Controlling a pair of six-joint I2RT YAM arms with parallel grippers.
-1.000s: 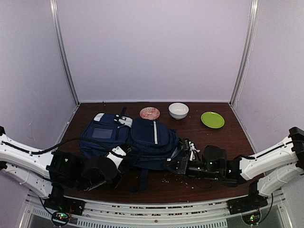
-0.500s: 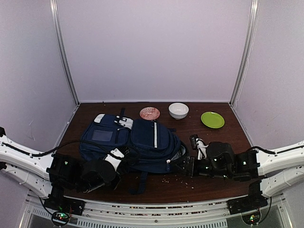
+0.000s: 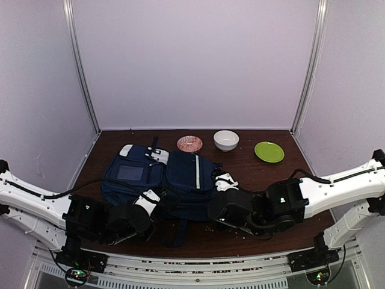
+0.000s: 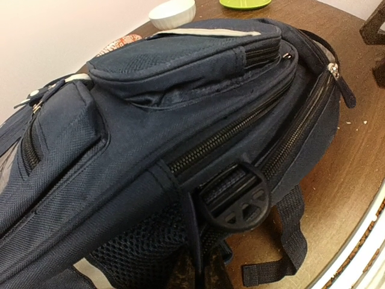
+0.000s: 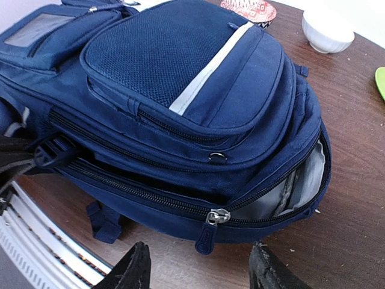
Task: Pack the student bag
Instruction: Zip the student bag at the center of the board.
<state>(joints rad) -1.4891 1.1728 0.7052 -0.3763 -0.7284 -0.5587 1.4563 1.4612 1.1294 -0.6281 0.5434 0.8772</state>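
The student bag (image 3: pixel 171 174), navy with a grey stripe, lies flat in the middle of the table. My left gripper (image 3: pixel 149 202) is at its near left side. In the left wrist view that gripper (image 4: pixel 201 274) is shut on a thin dark strap of the bag (image 4: pixel 180 108), just below a black plastic buckle (image 4: pixel 240 201). My right gripper (image 3: pixel 216 209) is at the bag's near right corner. In the right wrist view it (image 5: pixel 201 274) stands open, just short of the zip pull (image 5: pixel 210 226) and not touching it. The main compartment gapes at the right, showing grey lining (image 5: pixel 295 186).
A pink patterned dish (image 3: pixel 189 143), a white bowl (image 3: pixel 226 139) and a green plate (image 3: pixel 269 151) stand in a row behind the bag. Small crumbs (image 3: pixel 210 227) lie on the brown table near the front edge. A loose bag strap (image 3: pixel 175 232) trails toward me.
My right gripper has opened and its arm has pulled back, then swung in toward the bag's near right corner. The left gripper has kept its hold and place.
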